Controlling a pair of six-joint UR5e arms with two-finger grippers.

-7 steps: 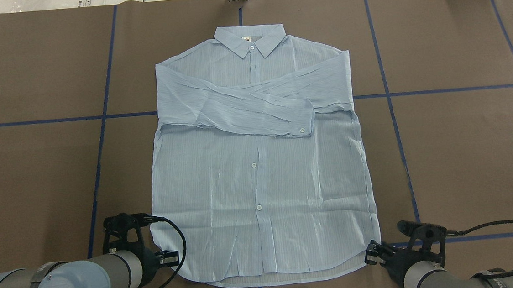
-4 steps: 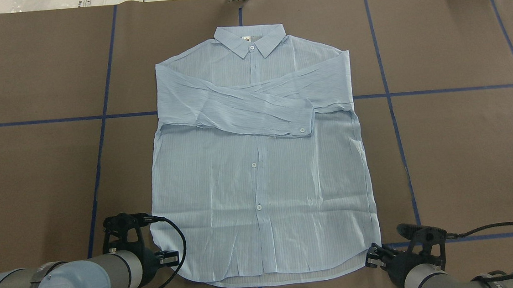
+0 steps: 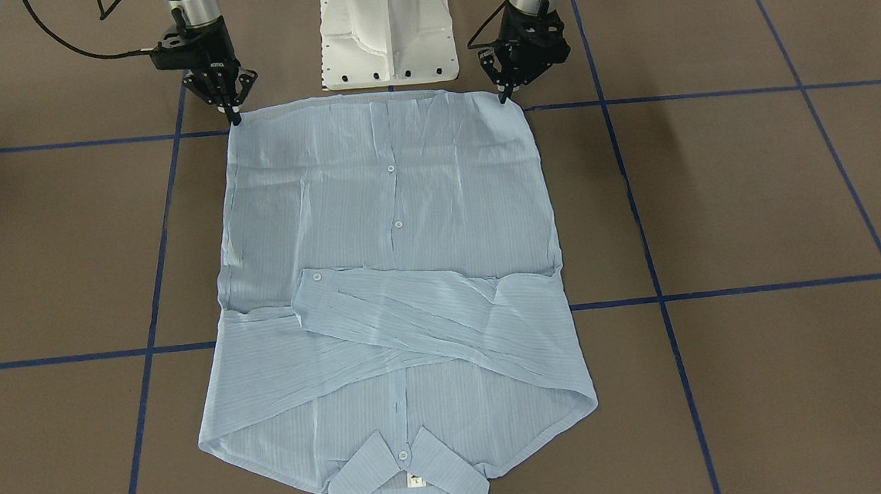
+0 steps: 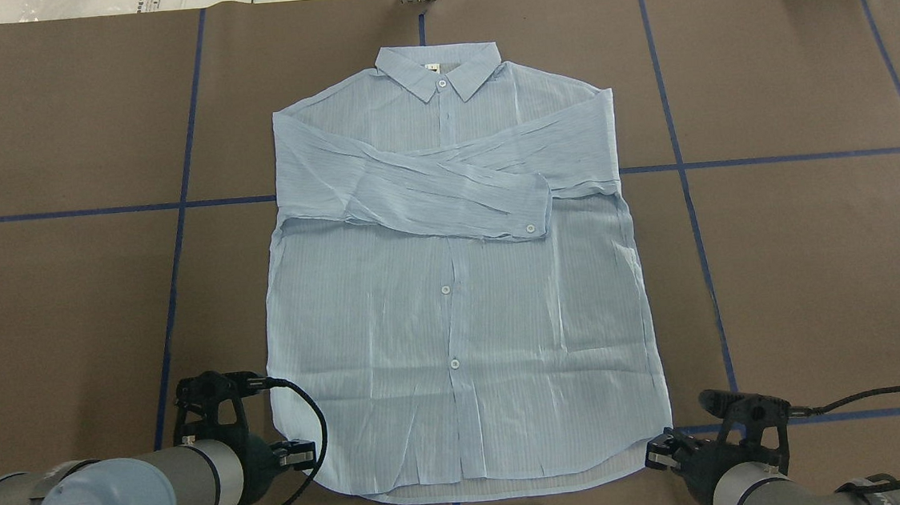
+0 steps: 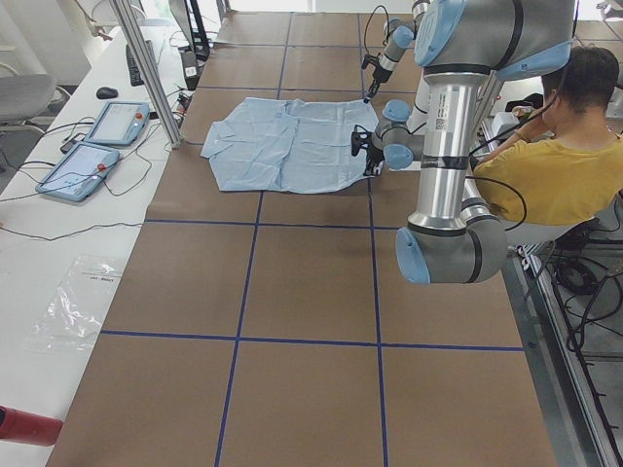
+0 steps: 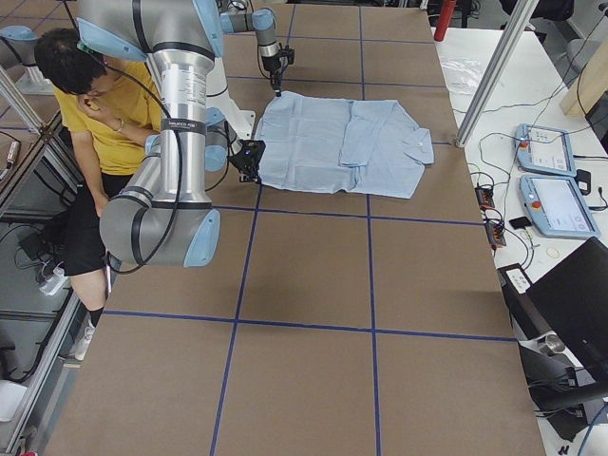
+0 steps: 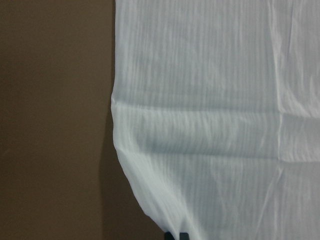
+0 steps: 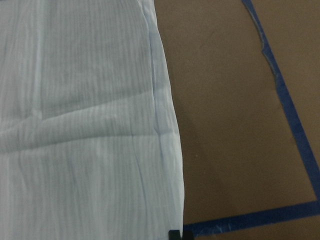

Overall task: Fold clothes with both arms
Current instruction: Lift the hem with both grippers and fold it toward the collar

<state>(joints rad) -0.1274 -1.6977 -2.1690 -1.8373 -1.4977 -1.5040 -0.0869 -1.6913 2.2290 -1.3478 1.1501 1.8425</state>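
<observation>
Lying flat on the table (image 4: 820,255), collar (image 4: 440,73) away from the robot, the shirt (image 4: 456,324) has both sleeves (image 4: 453,192) crossed over its chest, so the hem likely comes next. At its two bottom corners stand the left gripper (image 3: 504,97) and right gripper (image 3: 234,119), fingers drawn to a point and apparently pinching cloth. They are set wide apart, probably to lift the hem evenly.

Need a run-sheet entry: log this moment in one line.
stage: hem grasp | shirt: flat, sleeves crossed | left gripper: shut on hem corner | right gripper: shut on other hem corner | lift: just starting
</observation>
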